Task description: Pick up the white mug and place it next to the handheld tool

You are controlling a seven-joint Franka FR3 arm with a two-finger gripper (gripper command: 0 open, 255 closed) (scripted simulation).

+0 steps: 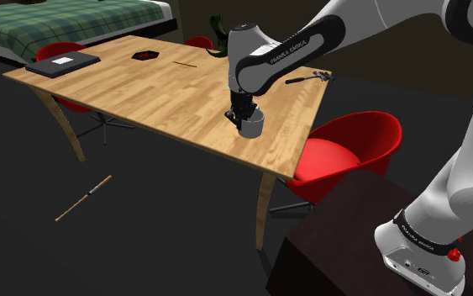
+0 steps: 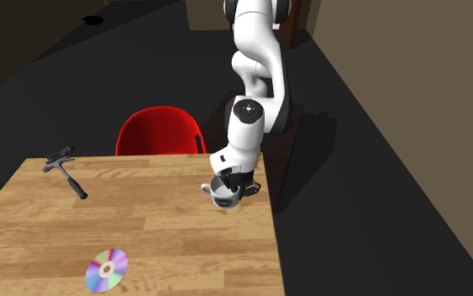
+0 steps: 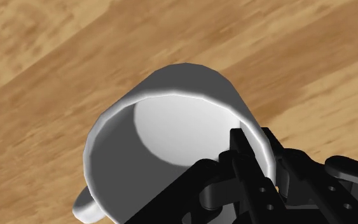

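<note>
Black fingers (image 3: 242,156) clamp the rim wall of the white round mug (image 3: 171,127), one inside, one outside, near the light wooden worktop (image 1: 142,92) edge beside the red chair (image 1: 352,143); the dark hammer (image 2: 66,172) lies well apart along that edge.

The floor (image 1: 142,244) and surroundings are dim; the desk (image 1: 167,92) is brightly, evenly lit (warm tone), and shade darkens one inner side of the mug (image 3: 171,127).

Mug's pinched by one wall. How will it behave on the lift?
Probably rigid: the mug shows a thick, smooth wall. The gripper pinches one side of the rim, so it may swing or slip. Its handle would likely stop it rolling if dropped.
</note>
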